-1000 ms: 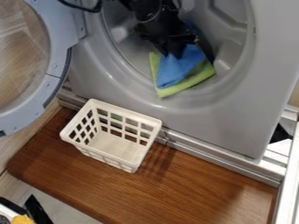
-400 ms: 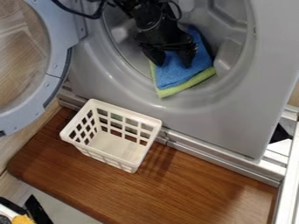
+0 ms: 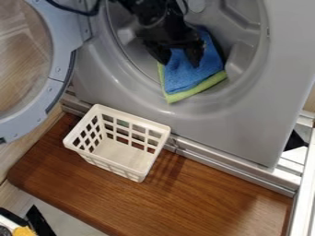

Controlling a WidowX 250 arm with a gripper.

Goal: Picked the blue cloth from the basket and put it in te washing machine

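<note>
Gripper (image 3: 180,60): blk, over lower part of washer opening, pointing down in view; unclenched, jaws well spread w/ blue fabric visible btwn them. Contact w/ fabric: can't tell.
Blue cloth (image 3: 192,77): in mouth of washer, on lower lip; plain mid-blue, soft nap, folded/layered, darker toward upper end; pt of it hidden behind gripper.
Green cloth (image 3: 199,89): lime, under the blue one; strip shows along btm edge + narrow bit on view's left side.
Washer (image 3: 237,122): gray front, round opening.
Door (image 3: 56,69): swung open, view's left; gray-blue ring, clear center.
Basket (image 3: 132,118): white plastic, open grid sides, upright on board, just below washer in view.
Board (image 3: 215,198): reddish-brn wood, visible grain, rounded corner.
Rail (image 3: 230,173): silver metal, btwn washer & board.
</note>
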